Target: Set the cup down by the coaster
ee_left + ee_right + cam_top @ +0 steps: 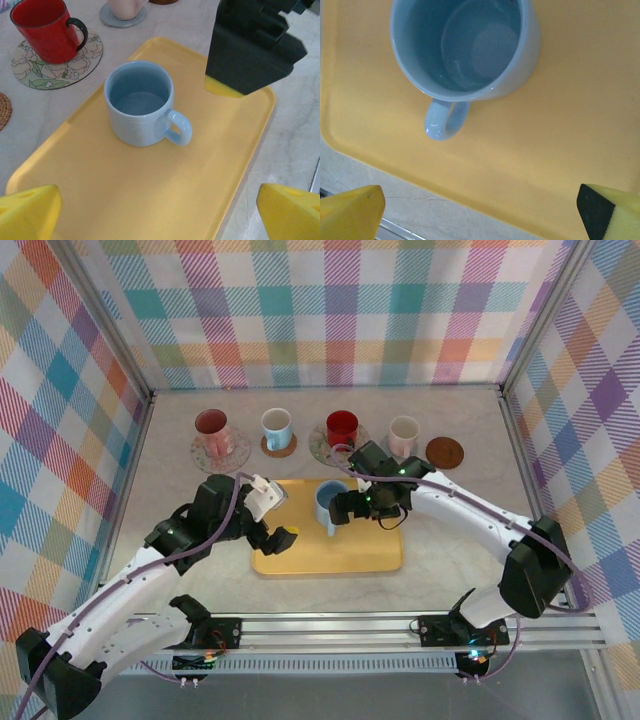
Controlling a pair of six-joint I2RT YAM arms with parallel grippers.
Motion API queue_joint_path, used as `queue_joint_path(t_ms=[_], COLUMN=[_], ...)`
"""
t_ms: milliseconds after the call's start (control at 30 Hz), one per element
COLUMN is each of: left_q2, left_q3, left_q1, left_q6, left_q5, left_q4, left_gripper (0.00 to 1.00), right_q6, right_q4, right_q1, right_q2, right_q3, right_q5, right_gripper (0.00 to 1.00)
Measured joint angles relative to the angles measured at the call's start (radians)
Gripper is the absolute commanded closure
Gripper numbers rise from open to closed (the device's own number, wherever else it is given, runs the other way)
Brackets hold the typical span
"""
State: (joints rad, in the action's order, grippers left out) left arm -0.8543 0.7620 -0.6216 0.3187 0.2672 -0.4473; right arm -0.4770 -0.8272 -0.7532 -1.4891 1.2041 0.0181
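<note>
Overhead, a pale table (460,540) ringed by plaid walls (330,310) carries a yellow tray (330,555). Behind the tray runs a row of cups (277,427) on mats, with a bare brown coaster (445,452) at the row's right end, a stretch neither wrist camera takes in whole. The left wrist camera gives the side of the light blue mug (142,107), upright on the tray, handle to the right, and a red mug (42,30) on a floral coaster (75,67) beyond. The right wrist camera looks straight down into the blue mug, which is empty. Both pincers gape wide and grip nothing. The left pincer (160,215) stands off over the tray's left side, the mug ahead of it. The right pincer (480,220) hangs above the tray, the mug's handle pointing back between its yellow fingertips (350,212), untouched.
</note>
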Motion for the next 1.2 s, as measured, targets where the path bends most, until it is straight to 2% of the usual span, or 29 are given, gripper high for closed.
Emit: queue_joint_path(t_ms=[667,1200], left_q2=[-0.014,-0.084], left_q3=[-0.021,-0.006], left_q1=[0.000,0.000], left_q6=[-0.019,-0.032], left_q5=[-0.018,-0.015], left_q4=[-0.002,0.002], left_gripper=[0.00,0.00], right_q6=[-0.043,0.021], right_q4=[0.094,0.019], right_q1=[-0.045,-0.045], right_q2=[-0.224,-0.237], right_q3=[0.032,0.038], right_q5=[0.053,-0.064], right_gripper=[0.01,0.01])
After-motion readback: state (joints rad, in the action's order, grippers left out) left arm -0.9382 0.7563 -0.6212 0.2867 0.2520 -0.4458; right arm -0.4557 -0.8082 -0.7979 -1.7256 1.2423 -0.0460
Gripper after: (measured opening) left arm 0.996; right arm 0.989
